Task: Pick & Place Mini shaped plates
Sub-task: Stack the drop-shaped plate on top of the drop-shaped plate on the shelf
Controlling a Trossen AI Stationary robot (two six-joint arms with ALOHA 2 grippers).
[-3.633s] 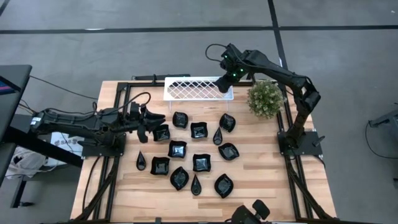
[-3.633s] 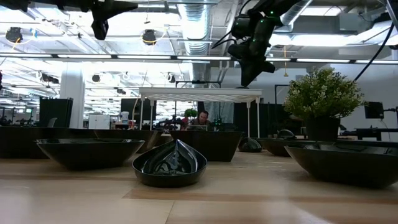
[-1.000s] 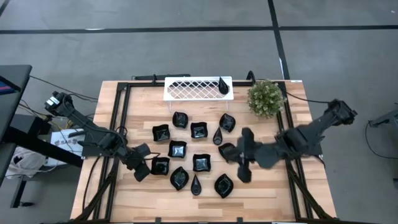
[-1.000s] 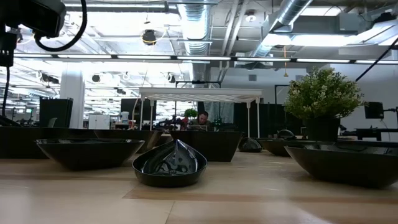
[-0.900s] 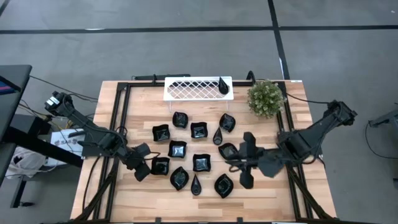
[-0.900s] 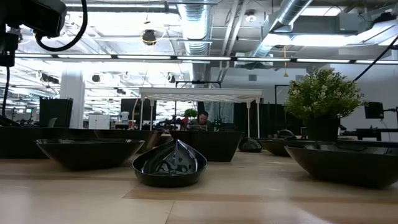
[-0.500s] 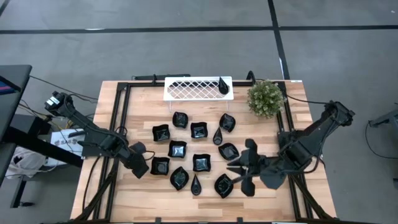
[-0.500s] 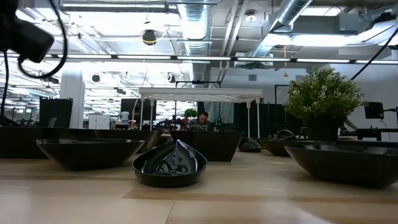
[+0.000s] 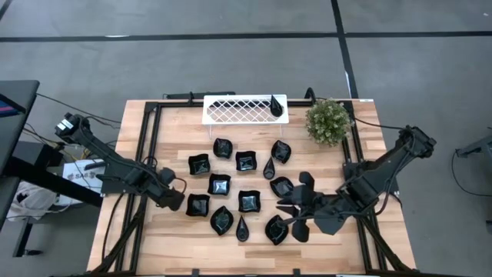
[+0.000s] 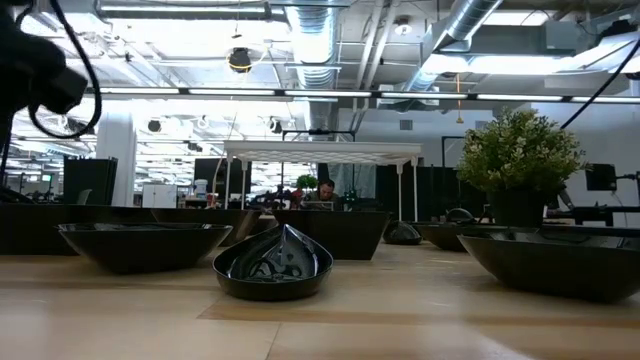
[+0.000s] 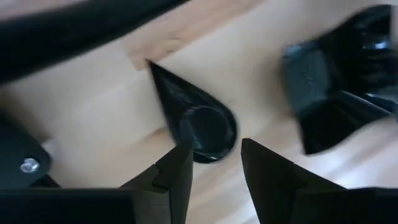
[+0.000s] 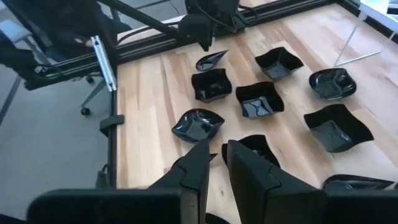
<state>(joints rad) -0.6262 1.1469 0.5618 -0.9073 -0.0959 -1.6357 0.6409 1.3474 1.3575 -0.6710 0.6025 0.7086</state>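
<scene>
Since the frame half a second earlier, the left gripper (image 9: 178, 194) is seen shifted slightly to the right, closer to the left edge of the plate cluster; the right gripper (image 9: 296, 215) is seen drawn a little nearer to the leaf plate at the near right of the cluster.

The mini shaped plates (image 9: 219, 185) are spread over the middle of the desk (image 9: 369, 254): squares, leaves and teardrops, most of them apart from one another. One teardrop plate in the tray (image 9: 275, 104) is found at the right end of the white lattice tray (image 9: 231, 110), at the far edge of the desk. A potted plant (image 9: 328, 121) is placed just right of the tray.

In the left wrist view, the left gripper (image 11: 214, 165) is held over a teardrop plate (image 11: 196, 118), fingers (image 11: 174, 174) apart and not touching it; a square plate (image 11: 336, 93) is seen just beside it. That teardrop lies at the left edge of the cluster.

In the right wrist view, the right gripper (image 12: 214, 165) is held high above the plates, fingers (image 12: 249, 171) close together with a narrow gap, nothing clamped. A leaf plate (image 12: 198, 124) lies ahead of it.

In the low view, a teardrop plate nearest the camera (image 10: 273, 262) is set on the desk, with larger dishes to either side. A person (image 10: 324, 191) is seated far behind.
</scene>
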